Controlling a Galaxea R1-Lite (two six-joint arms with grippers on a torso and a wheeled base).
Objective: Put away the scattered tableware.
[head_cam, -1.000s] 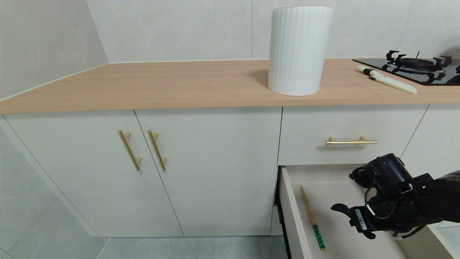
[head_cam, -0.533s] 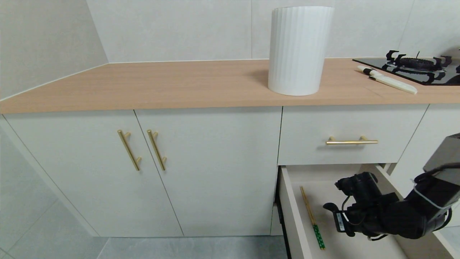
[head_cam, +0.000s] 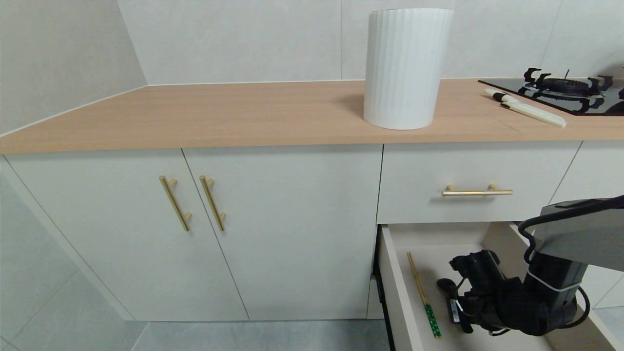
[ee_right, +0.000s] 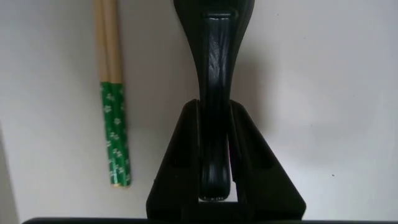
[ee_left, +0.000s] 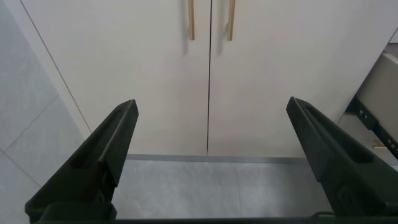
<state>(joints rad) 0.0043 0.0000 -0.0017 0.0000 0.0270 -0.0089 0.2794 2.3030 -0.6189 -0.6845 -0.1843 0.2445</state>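
A tall white ribbed canister [head_cam: 407, 68] stands on the wooden table [head_cam: 219, 114], right of centre. A black stove [head_cam: 560, 90] sits far right. Below, two cabinet doors [head_cam: 292, 234] carry gold handles [head_cam: 174, 203]; a closed drawer [head_cam: 477, 165] lies to their right.

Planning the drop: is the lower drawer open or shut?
Open. The lower drawer is pulled out, with chopsticks lying on its floor.
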